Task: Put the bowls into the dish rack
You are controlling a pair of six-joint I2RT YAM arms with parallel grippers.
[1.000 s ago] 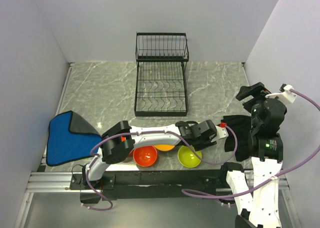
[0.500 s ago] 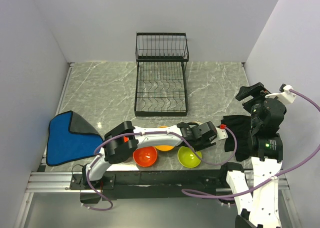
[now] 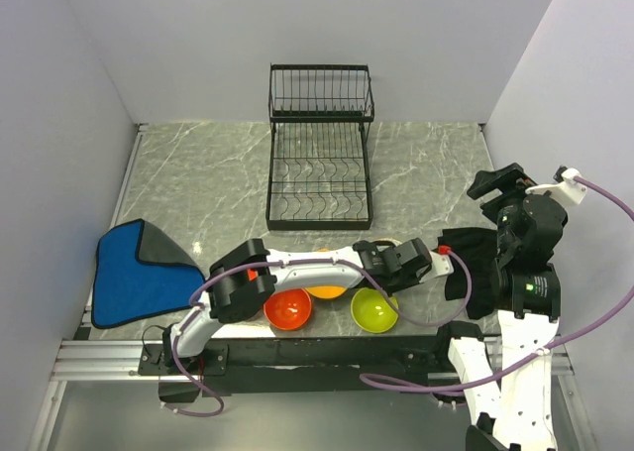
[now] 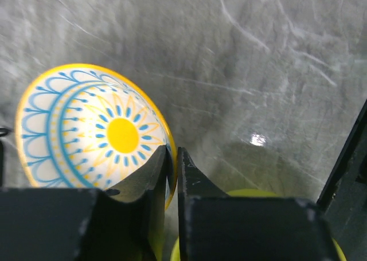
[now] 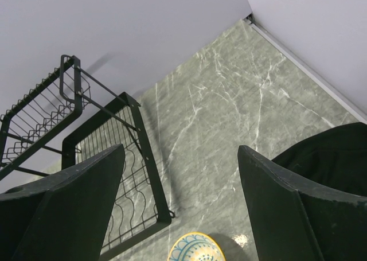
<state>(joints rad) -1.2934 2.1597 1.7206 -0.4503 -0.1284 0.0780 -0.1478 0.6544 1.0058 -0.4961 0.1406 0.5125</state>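
My left gripper [image 3: 382,260] [image 4: 172,156] is shut on the right rim of the cream bowl [image 4: 94,132] with a blue-yellow pattern. In the top view only a sliver of that bowl [image 3: 383,243] shows under the wrist; it also shows in the right wrist view [image 5: 198,248]. The lime green bowl [image 3: 375,311] [image 4: 252,193], an orange bowl [image 3: 325,292] and a red-orange bowl [image 3: 288,309] sit at the near edge. Another red-orange bowl [image 3: 250,273] peeks from under the left arm. The blue bowl is out of view. The black wire dish rack [image 3: 320,164] [image 5: 103,158] stands empty at the back. My right gripper [image 3: 495,188] [image 5: 180,158] is open and empty, held high at the right.
A blue folded cloth [image 3: 134,271] lies at the left edge. A black cloth [image 3: 475,268] lies at the right beside the right arm. White walls close in the grey marble table [image 3: 218,183] on three sides.
The left arm has shifted slightly, its gripper staying on the patterned bowl. The right arm has not moved.
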